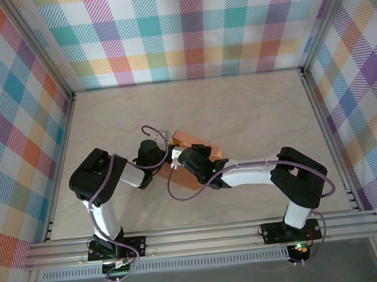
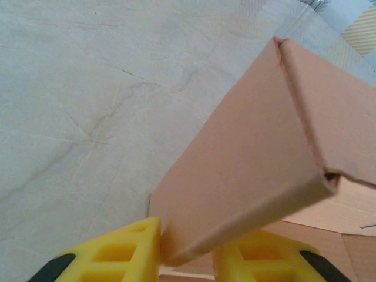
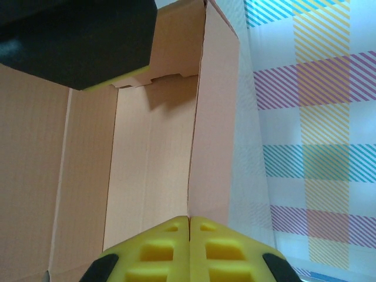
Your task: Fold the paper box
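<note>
The salmon-orange paper box (image 1: 193, 142) lies partly folded mid-table, wedged between both grippers. My left gripper (image 1: 171, 157) meets it from the left. In the left wrist view a raised doubled wall of the box (image 2: 252, 158) runs down between the yellow fingers (image 2: 126, 249), and the left gripper (image 2: 187, 255) is part open around that wall's lower corner. My right gripper (image 1: 189, 161) comes in from the right. Its yellow pads are pressed together in the right wrist view, the right gripper (image 3: 189, 226) pinching the thin edge of an upright side panel (image 3: 214, 117). The box floor (image 3: 150, 164) shows beside it.
The left gripper's black body (image 3: 76, 41) hangs over the box interior in the right wrist view. The beige tabletop (image 1: 258, 108) is ringed by plaid walls (image 1: 185, 29) and metal frame posts. An aluminium rail (image 1: 203, 235) runs along the near edge.
</note>
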Available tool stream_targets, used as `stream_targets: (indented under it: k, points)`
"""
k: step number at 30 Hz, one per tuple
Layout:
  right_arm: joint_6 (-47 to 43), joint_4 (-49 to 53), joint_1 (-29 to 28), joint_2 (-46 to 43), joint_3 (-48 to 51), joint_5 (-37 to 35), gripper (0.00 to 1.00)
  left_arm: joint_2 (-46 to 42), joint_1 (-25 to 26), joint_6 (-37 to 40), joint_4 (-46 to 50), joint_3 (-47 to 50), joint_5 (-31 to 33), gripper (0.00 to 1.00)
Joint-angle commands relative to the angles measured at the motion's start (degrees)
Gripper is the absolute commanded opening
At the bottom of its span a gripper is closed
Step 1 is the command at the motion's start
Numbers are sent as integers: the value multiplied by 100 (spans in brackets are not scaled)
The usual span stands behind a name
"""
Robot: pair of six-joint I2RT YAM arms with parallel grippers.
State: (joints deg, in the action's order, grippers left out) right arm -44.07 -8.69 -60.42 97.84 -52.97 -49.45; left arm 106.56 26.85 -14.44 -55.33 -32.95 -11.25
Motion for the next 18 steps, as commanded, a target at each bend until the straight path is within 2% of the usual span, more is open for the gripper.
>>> stream_targets:
  k: [1,9,14,18]
  points:
    - [149,234,-97,178,-73,397,0,57,105,-185,-444,-233,-194,28]
    - [266,319,-120,171,-65,386,0,150,136,-321,-351,-362,-146,19]
    - [320,363,-145,197,-108,392,0,159,143,-488,-224,-412,9,19]
    - [495,563,-189,222,-231,400,0,124,158,-560,-148,-432,129,10]
